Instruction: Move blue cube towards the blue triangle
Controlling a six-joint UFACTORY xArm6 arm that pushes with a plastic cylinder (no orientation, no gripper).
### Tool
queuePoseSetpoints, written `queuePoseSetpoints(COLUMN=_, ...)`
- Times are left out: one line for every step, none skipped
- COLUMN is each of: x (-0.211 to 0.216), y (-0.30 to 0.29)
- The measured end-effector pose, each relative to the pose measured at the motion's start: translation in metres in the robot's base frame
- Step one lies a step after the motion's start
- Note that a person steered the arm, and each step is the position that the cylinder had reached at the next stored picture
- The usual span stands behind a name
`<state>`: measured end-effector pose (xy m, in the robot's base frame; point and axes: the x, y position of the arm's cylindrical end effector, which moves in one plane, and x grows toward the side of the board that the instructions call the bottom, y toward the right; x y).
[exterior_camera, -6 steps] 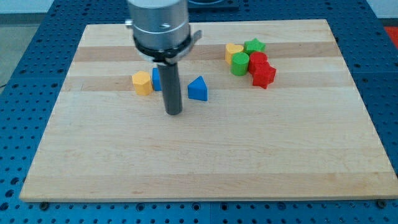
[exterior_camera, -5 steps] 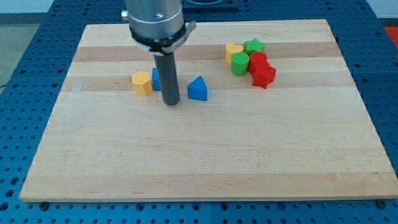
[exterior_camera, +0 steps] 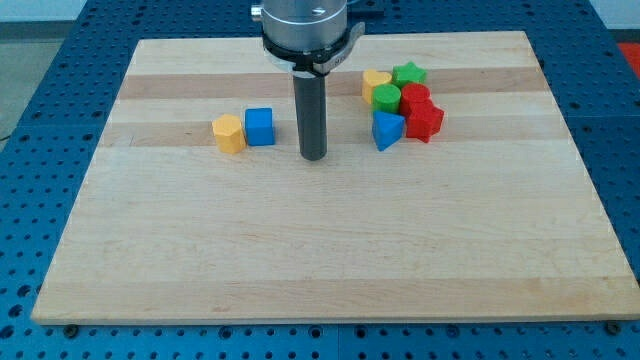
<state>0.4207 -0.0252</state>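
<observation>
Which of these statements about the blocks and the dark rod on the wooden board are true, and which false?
1. The blue cube touches the yellow block. True.
2. My tip presses on the blue cube. False: it stands apart, between the cube and the blue triangle.
3. The blue triangle sits against the red blocks. True.
4. The green star lies at the view's bottom. False: it is near the top, beside the yellow heart.
5. The green block lies alone. False: it is within the cluster.
</observation>
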Motion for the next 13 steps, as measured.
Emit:
queuePoseSetpoints(x=0.000, y=0.025)
queuePoseSetpoints(x=0.000, y=0.055)
queuePoseSetpoints(x=0.000, y=0.074)
queuePoseSetpoints(x=0.000, y=0.080)
queuePoseSetpoints(x=0.012, y=0.053)
queuePoseSetpoints(x=0.031, y=-0.028)
queuePoseSetpoints(x=0.026, y=-0.100)
queuePoseSetpoints(x=-0.012, y=-0.113)
queuePoseSetpoints(x=-0.035, y=-0.091)
queuePoseSetpoints(x=-0.034, y=-0.083)
queuePoseSetpoints(x=-0.026, y=-0.121)
queuePoseSetpoints(x=-0.041, y=-0.133)
queuePoseSetpoints(x=-0.042, y=-0.088)
